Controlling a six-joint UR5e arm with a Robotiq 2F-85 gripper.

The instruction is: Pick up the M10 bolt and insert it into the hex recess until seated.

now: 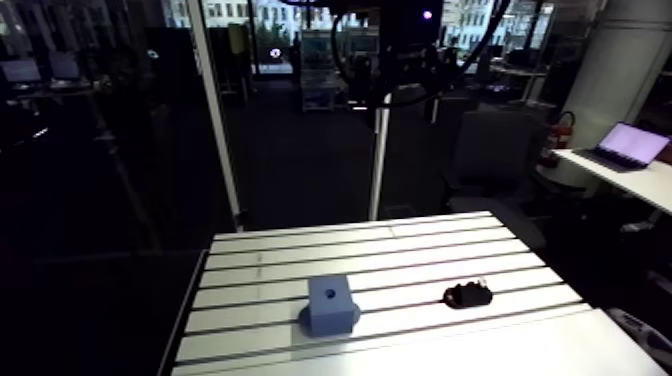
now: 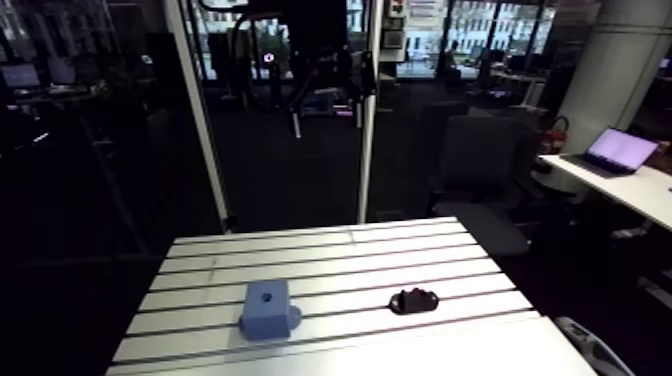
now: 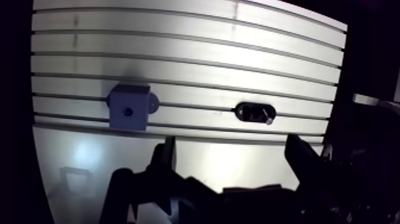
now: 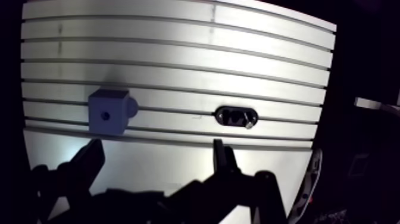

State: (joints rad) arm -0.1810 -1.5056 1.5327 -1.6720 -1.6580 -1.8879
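The fingers [image 3: 166,164] stood spread wide in the wrist view, dark, with nothing between them. They hung well above the bench [image 3: 196,71] and touched nothing on it. Under them lay the nearest part of the bench, a smooth pale strip without slots, bare where it showed.

Beyond that strip the slotted rows began. Two things sat there, both ahead of the fingers and about level with each other along the same rows. Ahead of one finger stood a blue-grey block [image 3: 128,107]. It sat upright on a rounded base that jutted out at one side, and it had a small dark hole [image 3: 127,111] in the middle of its top face. The hole was too small to tell whether it was six-sided.

Ahead of the other finger, well apart from the block, lay a black oval holder [image 3: 241,111], flat on the bench. The bolt [image 3: 260,114] rested in it on its side, dark along its length with one pale metal end [image 3: 269,121] catching the light. The bolt was untouched, still in the holder, and clear of both the block and the fingers.

The arm view showed the same pair: the block [image 1: 330,303] and the holder [image 1: 467,295] on the near rows, apart from each other. Behind them the slotted rows ran on bare to the far edge of the bench.
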